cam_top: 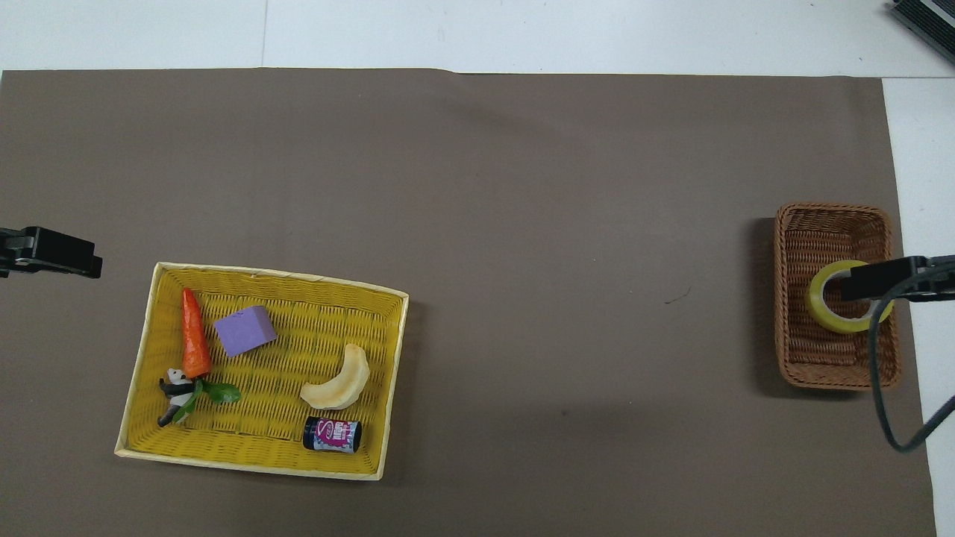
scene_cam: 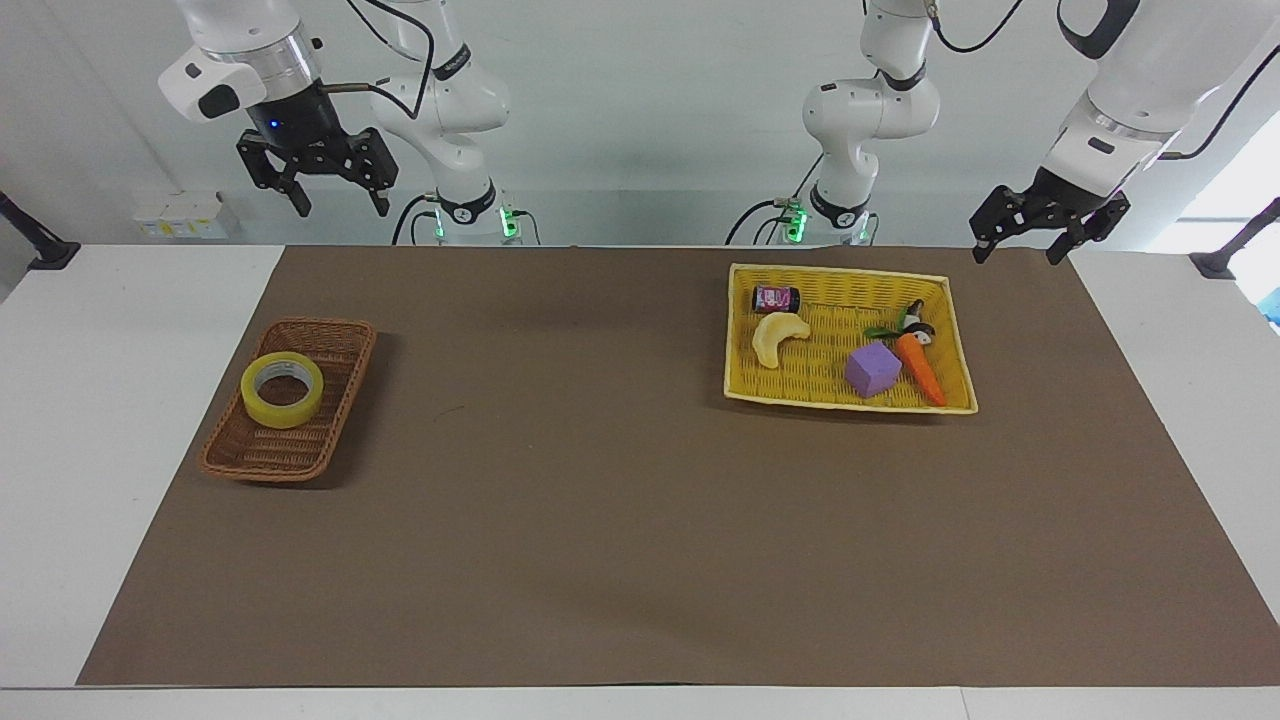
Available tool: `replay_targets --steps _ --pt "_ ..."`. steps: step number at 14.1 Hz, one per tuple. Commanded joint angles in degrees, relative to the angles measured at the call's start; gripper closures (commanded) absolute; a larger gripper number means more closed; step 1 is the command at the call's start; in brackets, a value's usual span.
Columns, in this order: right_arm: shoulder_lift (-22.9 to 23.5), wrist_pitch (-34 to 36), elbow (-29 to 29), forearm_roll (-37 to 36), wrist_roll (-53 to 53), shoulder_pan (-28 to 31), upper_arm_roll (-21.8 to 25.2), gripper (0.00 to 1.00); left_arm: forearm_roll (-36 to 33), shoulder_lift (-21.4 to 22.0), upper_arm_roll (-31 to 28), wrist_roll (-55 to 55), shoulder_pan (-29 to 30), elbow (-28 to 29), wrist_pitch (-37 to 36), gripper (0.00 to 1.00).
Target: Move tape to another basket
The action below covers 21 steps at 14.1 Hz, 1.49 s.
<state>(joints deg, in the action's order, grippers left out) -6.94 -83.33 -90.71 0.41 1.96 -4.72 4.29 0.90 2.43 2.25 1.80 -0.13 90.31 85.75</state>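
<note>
The tape (scene_cam: 282, 390), a yellow roll with a grey core, lies flat in the brown wicker basket (scene_cam: 300, 452) at the right arm's end of the table. High above that end hangs my right gripper (scene_cam: 341, 205), open and holding nothing, well clear of the basket. In the overhead view its dark finger (cam_top: 880, 280) covers part of the tape (cam_top: 821, 307) in the basket (cam_top: 832, 216). My left gripper (scene_cam: 1015, 250) waits open and empty in the air over the mat's corner beside the yellow tray (scene_cam: 840, 272).
The yellow woven tray (cam_top: 283, 273) at the left arm's end holds an orange carrot toy (cam_top: 195, 335), a purple block (cam_top: 245, 330), a pale banana toy (cam_top: 339, 380), a small dark jar (cam_top: 333, 435) and a panda figure (cam_top: 176, 382). Brown mat (scene_cam: 600, 480) covers the table.
</note>
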Motion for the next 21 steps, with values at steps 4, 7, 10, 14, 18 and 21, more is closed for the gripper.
replay_targets --steps 4,7,10,14,18,21 --pt "-1.58 0.01 -3.07 -0.68 -1.00 3.49 -0.25 0.00 -0.38 0.82 0.65 0.66 0.92 0.57 0.38 0.00" --pt "-1.50 -0.17 -2.89 -0.23 -0.91 3.49 -0.25 0.00 -0.38 0.82 0.65 0.66 0.92 0.57 0.38 0.00" --pt "-1.58 -0.69 -3.07 -1.20 -1.34 3.14 -0.25 0.00 -0.38 0.82 0.65 0.66 0.92 0.57 0.38 0.00" --pt "-1.76 -0.35 -3.33 -1.11 -1.70 2.70 -0.33 0.00 -0.38 0.82 0.65 0.66 0.92 0.57 0.29 0.00" --pt "-2.38 -0.61 -4.74 -3.31 -1.61 2.78 -0.33 0.00 -0.38 0.82 0.65 0.66 0.92 0.57 0.38 0.00" --pt "-2.38 0.09 -4.65 -2.53 -1.35 2.78 -0.42 0.00 -0.38 0.82 0.65 0.66 0.92 0.57 0.38 0.00"
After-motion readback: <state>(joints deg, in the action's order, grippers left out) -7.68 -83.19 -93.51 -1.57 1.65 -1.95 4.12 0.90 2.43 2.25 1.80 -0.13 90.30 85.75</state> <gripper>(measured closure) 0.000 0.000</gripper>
